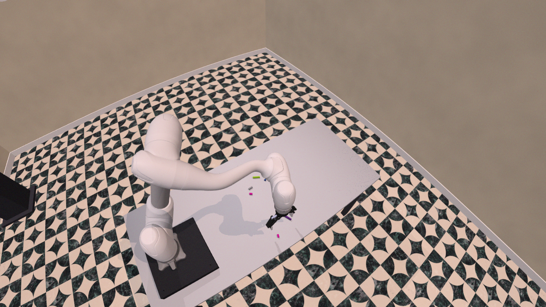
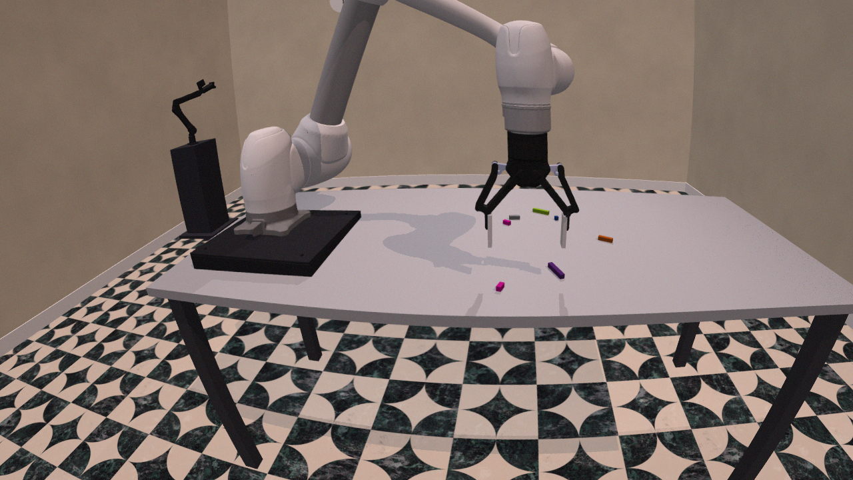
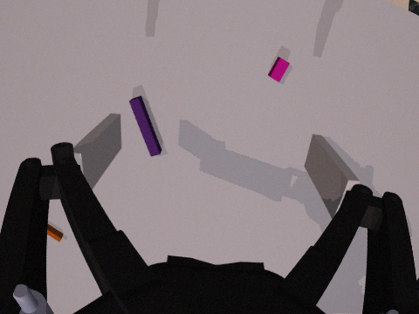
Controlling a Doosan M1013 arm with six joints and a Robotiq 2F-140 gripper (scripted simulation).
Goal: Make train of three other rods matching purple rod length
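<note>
My gripper (image 2: pixel 526 231) (image 3: pixel 216 140) is open and empty, above the table. The purple rod (image 1: pixel 288 217) (image 2: pixel 556 270) (image 3: pixel 146 126) lies flat below it, towards the front edge. One magenta rod (image 1: pixel 277 236) (image 2: pixel 500 286) (image 3: pixel 279 70) lies nearer the front edge. A second magenta rod (image 1: pixel 251 193) (image 2: pixel 506 222) lies further back, near the grey rod (image 1: pixel 250 187) (image 2: pixel 514 217). The lime rod (image 1: pixel 256 177) (image 2: pixel 540 211) and the small blue rod (image 1: pixel 265 179) (image 2: pixel 556 217) lie at the back. The orange rod (image 2: pixel 605 239) (image 3: pixel 55 233) lies to the right in the exterior view, and the arm hides it in the top view. No rods touch.
The rods lie on a pale table (image 1: pixel 324 152) (image 2: pixel 686 263). The arm's black base plate (image 1: pixel 198 248) (image 2: pixel 280 257) is at the table's left in the exterior view. A black pedestal (image 2: pixel 199 185) with a small black arm stands beyond the table's left side.
</note>
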